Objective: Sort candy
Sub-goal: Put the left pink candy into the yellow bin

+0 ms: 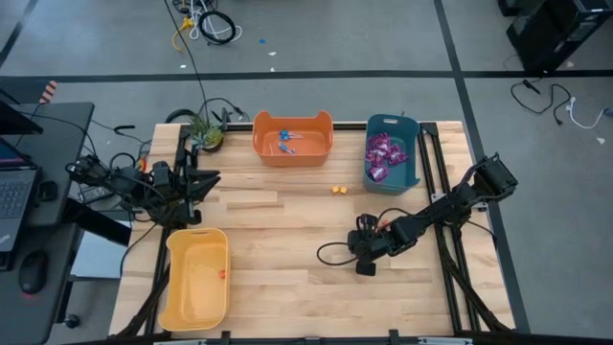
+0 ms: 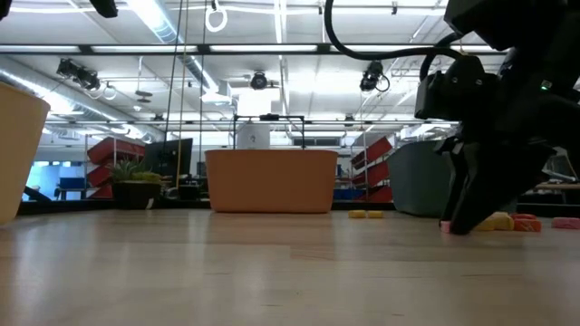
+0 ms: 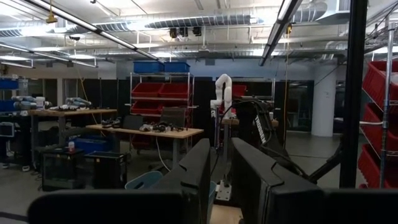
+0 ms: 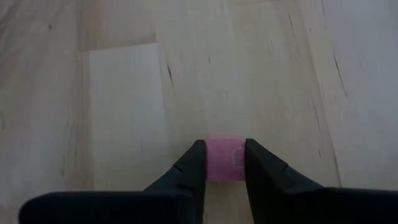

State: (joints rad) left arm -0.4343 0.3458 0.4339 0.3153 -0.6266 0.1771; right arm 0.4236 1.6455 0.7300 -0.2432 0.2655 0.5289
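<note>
Pale wood table (image 1: 287,240) carries 3 bins; the right gripper (image 4: 225,163) is down at its surface, both fingers (image 4: 189,168) pressed against a small pink candy (image 4: 224,159) between them; its lower edge is hidden, its shape squarish with no clear long axis; 2 orange candies (image 1: 336,190) lie well beyond; the left gripper (image 3: 221,180) hangs over the table's edge, narrowly parted, empty.
</note>
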